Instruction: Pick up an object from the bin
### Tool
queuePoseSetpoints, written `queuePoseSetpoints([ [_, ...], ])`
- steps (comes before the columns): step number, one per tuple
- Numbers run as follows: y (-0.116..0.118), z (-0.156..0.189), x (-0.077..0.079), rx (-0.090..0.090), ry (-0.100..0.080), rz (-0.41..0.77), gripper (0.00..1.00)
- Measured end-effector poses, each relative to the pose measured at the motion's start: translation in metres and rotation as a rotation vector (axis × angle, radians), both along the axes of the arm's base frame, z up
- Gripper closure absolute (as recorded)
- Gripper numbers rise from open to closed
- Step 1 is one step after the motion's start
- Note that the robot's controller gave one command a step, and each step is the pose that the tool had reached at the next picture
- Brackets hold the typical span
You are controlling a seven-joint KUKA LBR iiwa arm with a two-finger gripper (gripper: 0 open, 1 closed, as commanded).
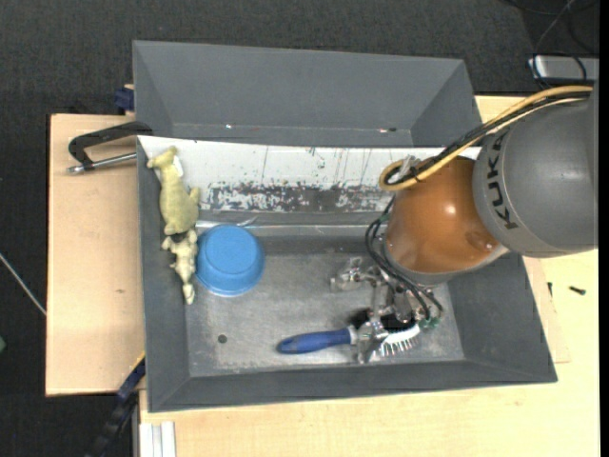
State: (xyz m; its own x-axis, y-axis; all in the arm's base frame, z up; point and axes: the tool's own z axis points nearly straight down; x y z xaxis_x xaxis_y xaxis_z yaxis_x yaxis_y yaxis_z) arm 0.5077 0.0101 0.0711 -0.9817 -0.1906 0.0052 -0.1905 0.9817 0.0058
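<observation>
grey bin point(285, 303) | blue cup point(229, 259) | yellow toy animal point(178, 217) | blue-handled brush point(314, 342)

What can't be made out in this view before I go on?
Brush: head partly under the gripper; contact unclear.
Bin floor, right rear: hidden by the arm's orange cover.
Yellow toy: lower end too small to make out.

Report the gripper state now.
Gripper: cannot be told; it is down at the white-bristled head of the blue-handled brush.
</observation>
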Motion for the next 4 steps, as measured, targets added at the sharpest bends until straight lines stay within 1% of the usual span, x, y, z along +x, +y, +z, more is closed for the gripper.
queuePoseSetpoints([
  [1, 0.076, 0.030, -0.014, 0.000, -0.011, -0.177, 0.00],
  [2, -0.006, 0.030, 0.003, -0.007, -0.012, -0.030, 0.00],
  [3, -0.040, 0.001, 0.004, 0.000, -0.009, 0.046, 0.00],
  [4, 0.021, 0.002, -0.007, -0.004, -0.015, -0.033, 0.00],
])
